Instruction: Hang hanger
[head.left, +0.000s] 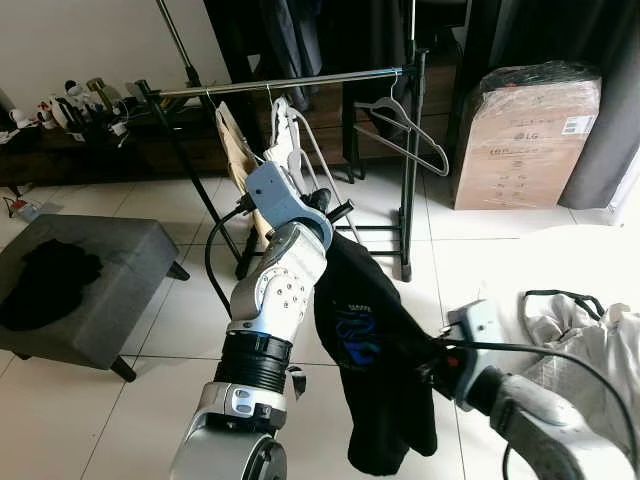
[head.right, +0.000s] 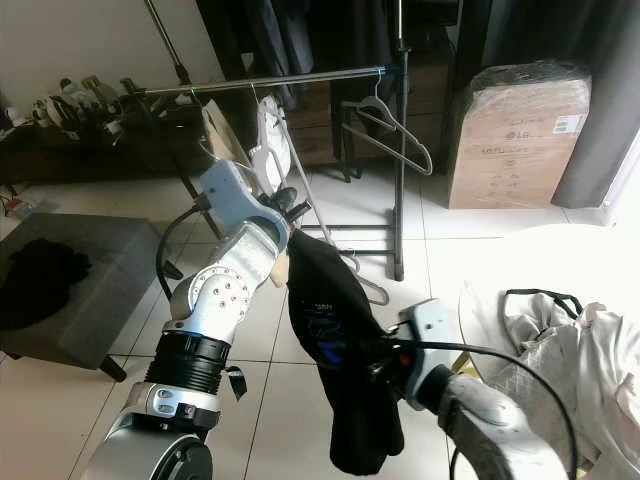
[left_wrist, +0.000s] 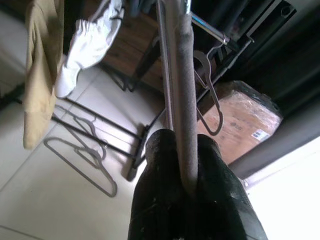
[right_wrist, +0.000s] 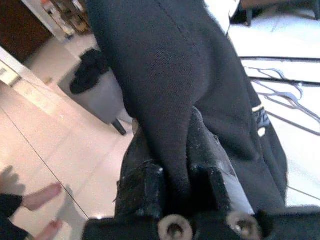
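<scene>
A black T-shirt (head.left: 365, 330) with a blue print hangs on a grey hanger (left_wrist: 184, 95). My left gripper (head.left: 335, 212) is raised in front of the clothes rack and is shut on the hanger's bar, below the metal rail (head.left: 300, 82). Lower down to the right, my right gripper (head.left: 437, 360) is shut on a fold of the shirt's side; the right wrist view has the cloth pinched between its fingers (right_wrist: 200, 145). On the rail hang a beige garment (head.left: 238, 150), a white garment (head.left: 285, 145) and an empty grey hanger (head.left: 400, 125).
A wrapped cardboard box (head.left: 525, 135) stands at the back right. A grey ottoman (head.left: 100, 270) with dark cloth on it sits at the left. Pale clothes (head.left: 590, 340) are piled at the right. Empty hangers (left_wrist: 85, 160) lie on the tiles under the rack. A person's bare feet (right_wrist: 42, 197) stand nearby.
</scene>
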